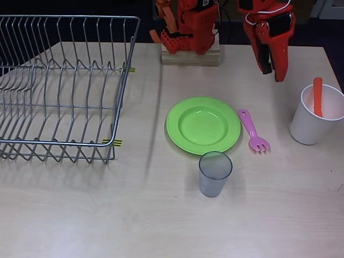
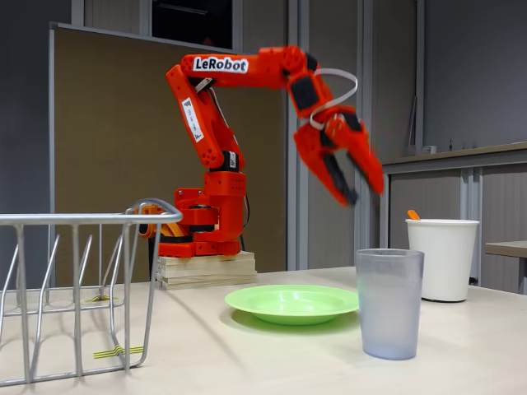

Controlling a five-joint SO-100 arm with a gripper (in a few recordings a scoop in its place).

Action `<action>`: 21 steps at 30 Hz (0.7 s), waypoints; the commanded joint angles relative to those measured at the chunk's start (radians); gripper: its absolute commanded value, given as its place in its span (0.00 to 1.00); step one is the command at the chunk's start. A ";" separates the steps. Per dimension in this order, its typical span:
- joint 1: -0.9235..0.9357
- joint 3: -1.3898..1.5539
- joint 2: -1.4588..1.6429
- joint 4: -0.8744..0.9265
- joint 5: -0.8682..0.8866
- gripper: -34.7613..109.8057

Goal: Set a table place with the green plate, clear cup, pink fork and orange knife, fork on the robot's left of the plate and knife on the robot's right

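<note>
The green plate point(image 1: 203, 124) point(image 2: 292, 303) lies at the table's middle. Just in front of it stands the clear cup point(image 1: 215, 173) point(image 2: 389, 303), upright. The pink fork point(image 1: 253, 132) lies flat on the table right of the plate in the overhead view, tines toward the front. The orange knife point(image 1: 317, 97) point(image 2: 412, 215) stands in a white cup point(image 1: 316, 114) point(image 2: 442, 258) at the right. My gripper point(image 1: 272, 72) point(image 2: 362, 193) hangs high in the air, behind and left of the white cup, slightly open and holding nothing.
A wire dish rack point(image 1: 59, 86) point(image 2: 78, 288) fills the left part of the table. The arm's wooden base block point(image 1: 191, 55) point(image 2: 206, 269) sits at the back centre. Bare tabletop stretches along the front.
</note>
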 commanded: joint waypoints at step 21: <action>-0.304 -0.288 -0.433 -0.175 0.528 0.39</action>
